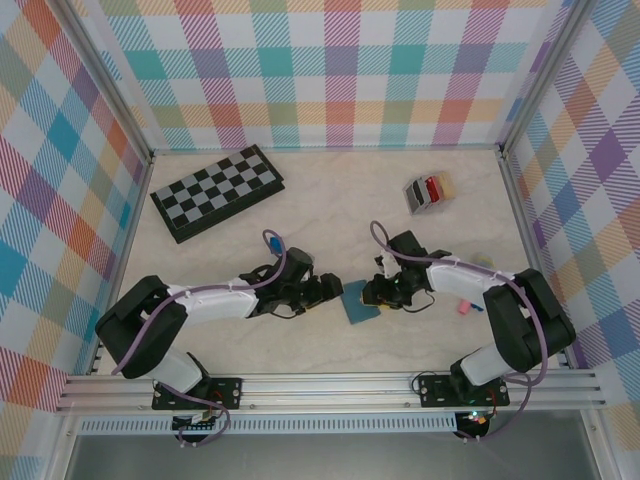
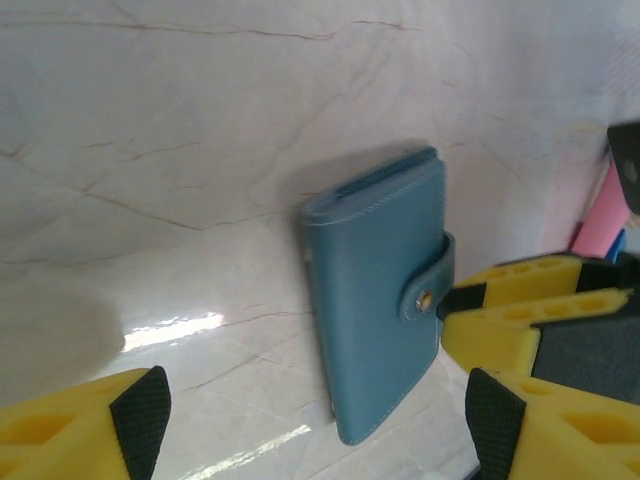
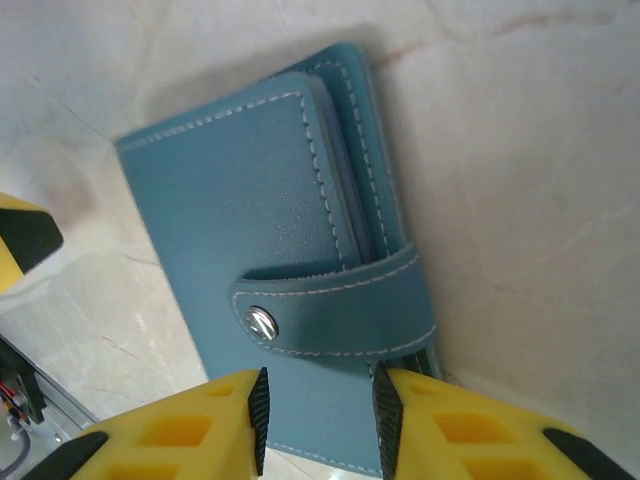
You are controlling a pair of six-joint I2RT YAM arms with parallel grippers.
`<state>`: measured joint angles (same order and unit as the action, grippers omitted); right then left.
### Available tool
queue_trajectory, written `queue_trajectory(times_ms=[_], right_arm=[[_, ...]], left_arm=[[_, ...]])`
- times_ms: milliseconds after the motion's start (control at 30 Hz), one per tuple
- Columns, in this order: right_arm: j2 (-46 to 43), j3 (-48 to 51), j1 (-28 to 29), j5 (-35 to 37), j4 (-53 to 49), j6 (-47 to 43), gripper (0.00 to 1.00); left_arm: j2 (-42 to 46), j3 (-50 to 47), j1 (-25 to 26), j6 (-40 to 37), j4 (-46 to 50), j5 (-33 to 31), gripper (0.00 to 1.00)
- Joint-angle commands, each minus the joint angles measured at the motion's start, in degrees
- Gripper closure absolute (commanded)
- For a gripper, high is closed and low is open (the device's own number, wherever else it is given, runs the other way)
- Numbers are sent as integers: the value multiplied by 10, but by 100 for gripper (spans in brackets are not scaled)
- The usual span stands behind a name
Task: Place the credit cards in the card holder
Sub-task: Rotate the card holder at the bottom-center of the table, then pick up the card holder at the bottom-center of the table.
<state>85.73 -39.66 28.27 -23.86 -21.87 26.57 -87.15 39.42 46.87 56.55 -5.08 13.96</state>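
Note:
A light-grey, red, black and tan item stands at the back right. A pink rounded object point(image 1: 464, 306) lies beside the right arm. A closed blue-grey wallet point(image 1: 357, 302) lies flat between the two grippers. My left gripper point(image 1: 325, 290) point(image 2: 315, 430) is open wide, with the wallet point(image 2: 385, 300) just ahead of its fingertips. My right gripper point(image 1: 373, 293) point(image 3: 320, 420) hovers over the wallet point(image 3: 250, 210) below its snap strap, jaws narrowed but with a gap.
A folded chessboard point(image 1: 218, 190) lies at the back left. A small blue cube point(image 1: 270, 241) sits behind the left arm. A yellowish item point(image 1: 483, 260) peeks out beside the right arm. Metal frame rails and checked walls close the table in.

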Motion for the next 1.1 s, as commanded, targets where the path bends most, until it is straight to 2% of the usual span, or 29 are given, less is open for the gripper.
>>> queue_trajectory(times_ms=[0, 267, 467, 533, 767, 1067], right_arm=[[2, 22, 9, -27, 14, 19, 67], [-51, 56, 46, -23, 48, 86, 67], [-100, 32, 45, 79, -16, 72, 65], [-107, 24, 45, 93, -23, 68, 65], [-93, 21, 47, 78, -4, 74, 64], [-84, 20, 51, 72, -11, 65, 67]], left_arm=[[-4, 1, 6, 20, -14, -14, 22], [9, -10, 6, 31, -8, -45, 23], [26, -16, 7, 23, 13, -54, 24], [34, -23, 6, 17, 14, -53, 24], [22, -31, 8, 24, -5, -27, 23], [1, -24, 8, 21, -16, -8, 30]])
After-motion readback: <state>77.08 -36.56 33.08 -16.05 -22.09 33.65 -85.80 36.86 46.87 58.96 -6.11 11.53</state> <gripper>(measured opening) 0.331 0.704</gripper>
